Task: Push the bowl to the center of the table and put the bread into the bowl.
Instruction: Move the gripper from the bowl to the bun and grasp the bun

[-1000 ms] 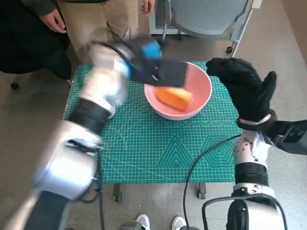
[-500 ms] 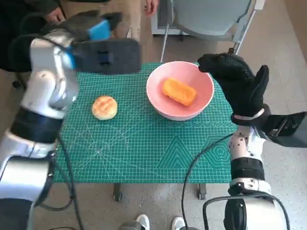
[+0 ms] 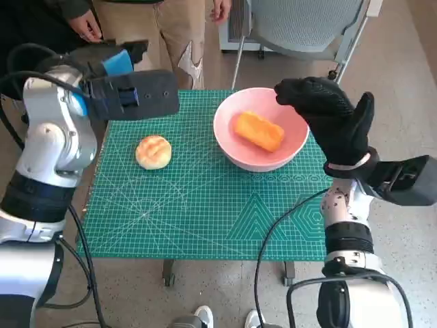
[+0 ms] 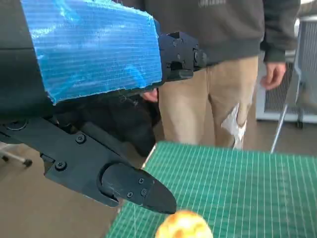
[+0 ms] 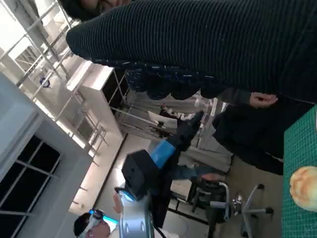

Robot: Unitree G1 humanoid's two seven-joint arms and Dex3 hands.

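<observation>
A pink bowl (image 3: 235,147) stands on the green cutting mat (image 3: 225,219), toward the far right part of the table. An orange oblong bread (image 3: 259,131) lies inside it. A round golden bun (image 3: 153,151) sits on the mat left of the bowl; it also shows as bun (image 4: 184,225) and bun (image 5: 305,183). My left hand (image 3: 136,94) hovers above the mat's far left corner, flat and holding nothing. My right hand (image 3: 334,119) is raised beside the bowl's right rim, fingers spread, holding nothing.
One person stands beyond the table's far edge, in tan trousers (image 3: 164,31). A grey office chair (image 3: 293,24) stands behind the bowl. A black cable (image 3: 280,236) crosses the mat's near right. Floor surrounds the small table.
My left hand has drawn back from over the bowl to the far left, uncovering the bun. The orange bread stays in the bowl. My right hand shifted slightly.
</observation>
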